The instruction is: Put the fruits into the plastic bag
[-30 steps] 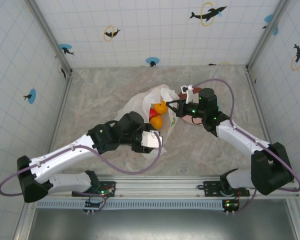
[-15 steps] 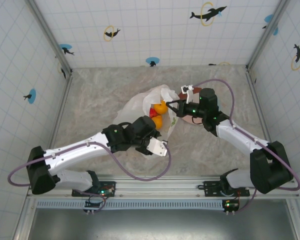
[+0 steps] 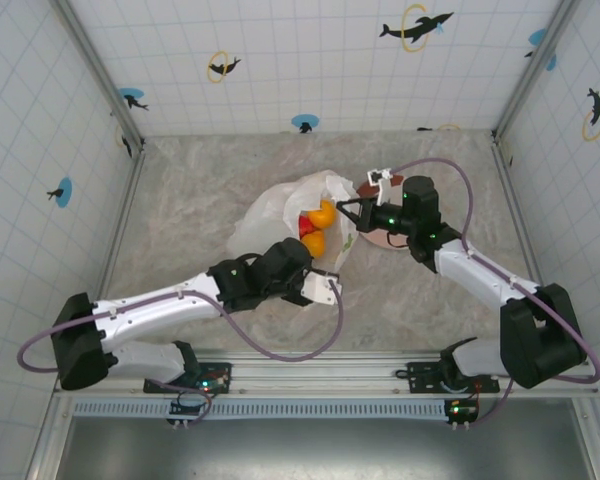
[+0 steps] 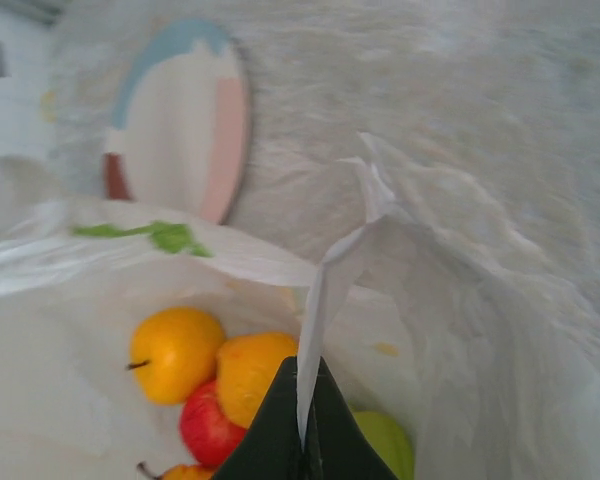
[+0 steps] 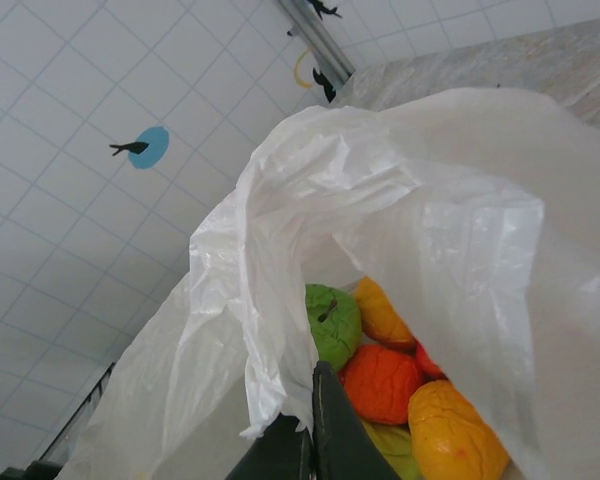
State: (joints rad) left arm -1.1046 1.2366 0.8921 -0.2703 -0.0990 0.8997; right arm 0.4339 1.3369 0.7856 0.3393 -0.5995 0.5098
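The left arm (image 3: 160,310) and right arm (image 3: 480,273) each consist of white link shells joined by black joint housings. A purple cable (image 3: 432,159) loops loosely along each arm. Green lights (image 3: 208,381) show at the black bases (image 3: 182,360). The left hand (image 4: 302,430) and right hand (image 5: 310,425) have dark, tapered fingers.

No word, number or brand is legible anywhere. The wall (image 3: 310,60) at twelve o'clock carries dolphin pictures (image 3: 417,25), and the plastic bag (image 4: 100,260) bears a blurred green print.
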